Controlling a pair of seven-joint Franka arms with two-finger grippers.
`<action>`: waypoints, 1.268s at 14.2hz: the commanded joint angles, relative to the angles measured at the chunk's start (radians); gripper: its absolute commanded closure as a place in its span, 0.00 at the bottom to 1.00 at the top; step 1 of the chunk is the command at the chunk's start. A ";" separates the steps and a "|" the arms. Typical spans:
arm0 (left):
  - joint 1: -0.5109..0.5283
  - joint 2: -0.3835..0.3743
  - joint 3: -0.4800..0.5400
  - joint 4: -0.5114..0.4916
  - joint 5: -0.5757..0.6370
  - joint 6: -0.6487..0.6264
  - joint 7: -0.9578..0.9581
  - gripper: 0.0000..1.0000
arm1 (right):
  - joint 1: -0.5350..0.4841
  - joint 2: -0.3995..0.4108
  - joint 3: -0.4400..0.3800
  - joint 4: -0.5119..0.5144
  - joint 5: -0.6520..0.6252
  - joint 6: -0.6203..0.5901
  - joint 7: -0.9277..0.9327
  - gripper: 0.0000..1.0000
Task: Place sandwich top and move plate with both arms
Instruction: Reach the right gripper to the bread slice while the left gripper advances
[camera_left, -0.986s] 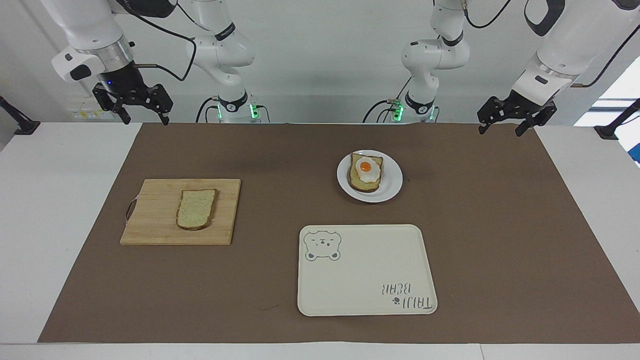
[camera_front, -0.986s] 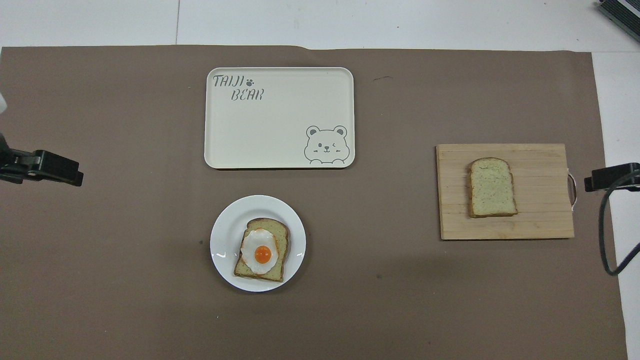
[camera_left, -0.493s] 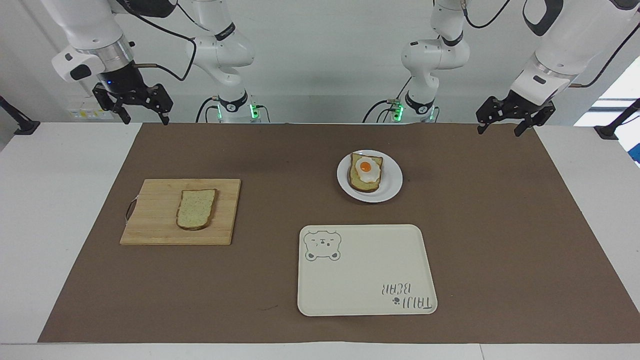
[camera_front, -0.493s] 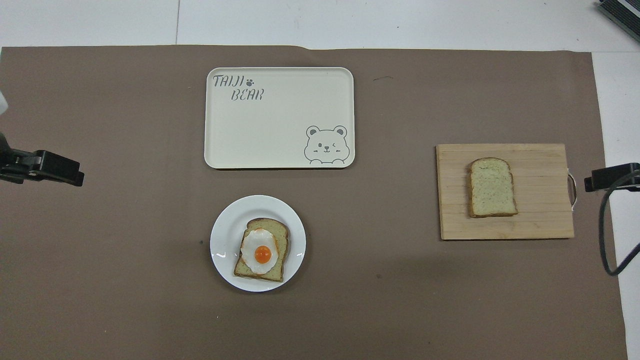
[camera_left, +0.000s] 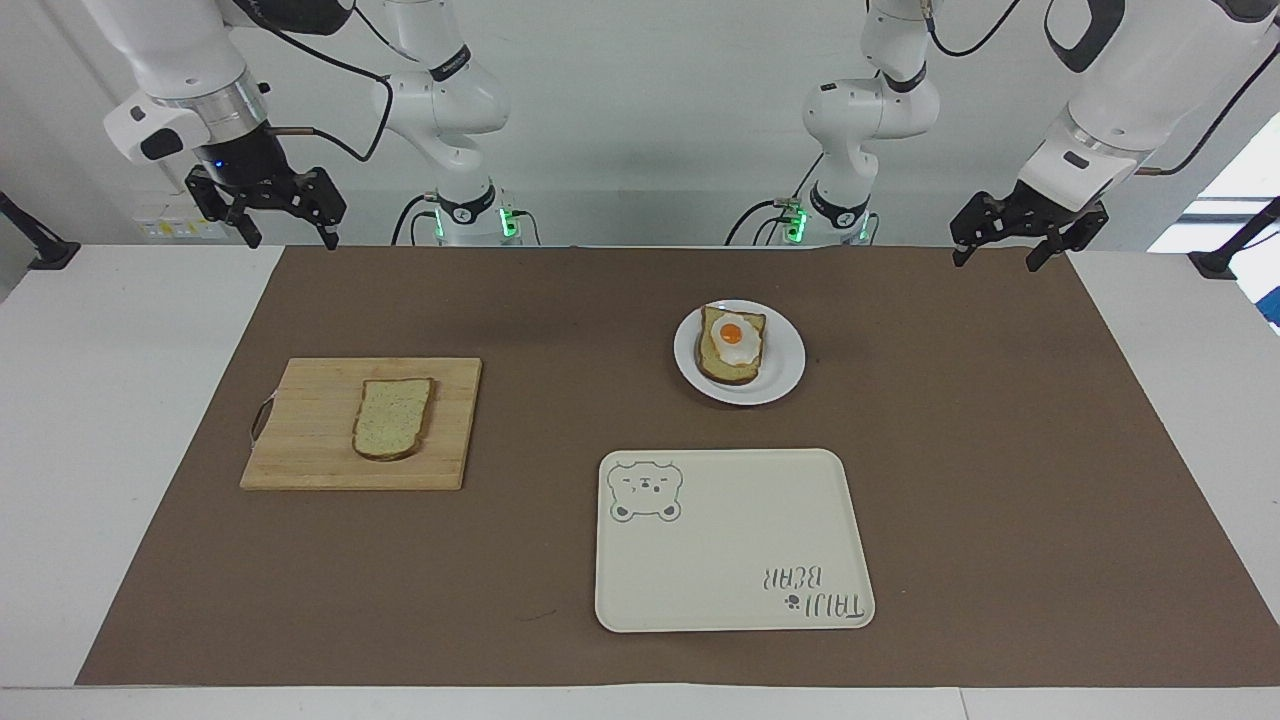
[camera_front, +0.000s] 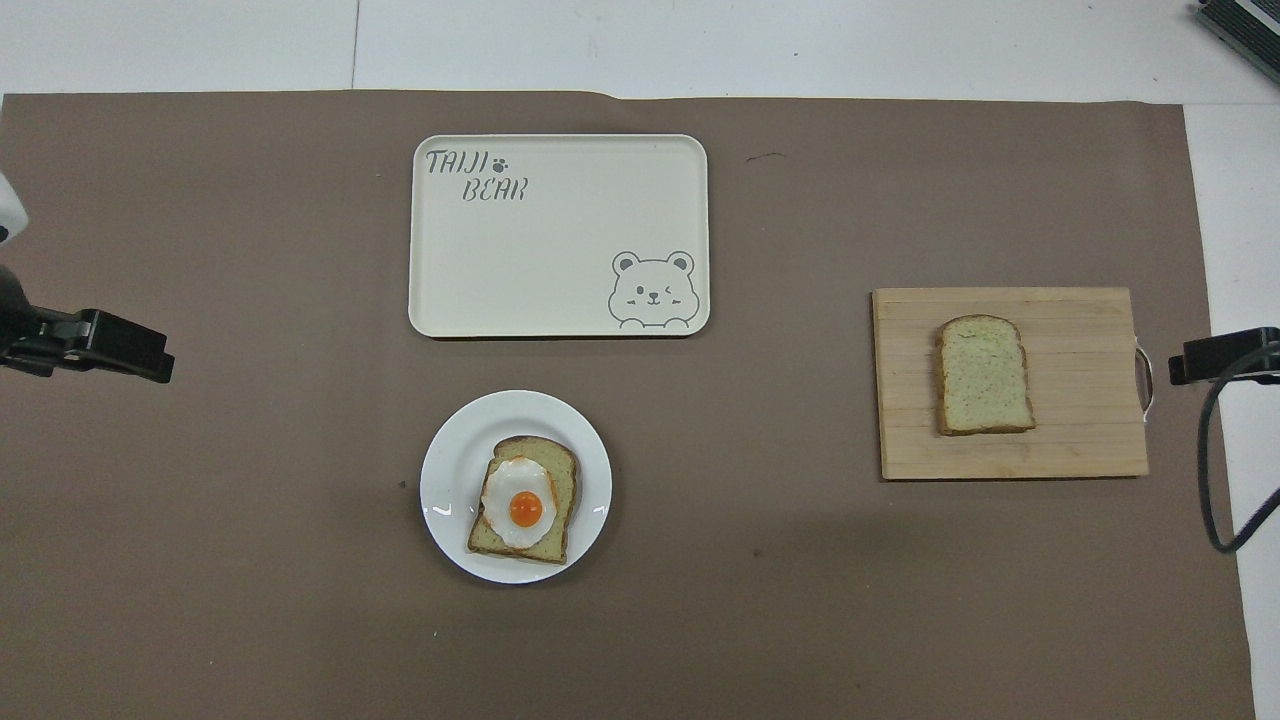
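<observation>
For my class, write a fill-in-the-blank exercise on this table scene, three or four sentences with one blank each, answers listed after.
1. The plain slice of bread lies on the wooden ____.
2. The slice of bread on the white plate is topped with a fried ____.
3. The cream tray carries a drawing of a ____.
4. Compared with the tray, the plate lies ____ to the robots.

Missing words: cutting board; egg; bear; nearer
</observation>
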 joint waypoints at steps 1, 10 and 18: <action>-0.008 -0.029 0.005 -0.034 -0.004 -0.001 0.001 0.00 | -0.016 -0.023 -0.002 -0.050 0.004 0.017 0.000 0.00; -0.008 -0.076 0.004 -0.184 -0.193 0.132 0.032 0.00 | -0.035 0.079 0.000 -0.242 0.030 0.322 -0.116 0.00; 0.009 -0.113 0.011 -0.341 -0.395 0.225 0.191 0.00 | -0.068 0.240 0.000 -0.313 0.148 0.557 -0.216 0.00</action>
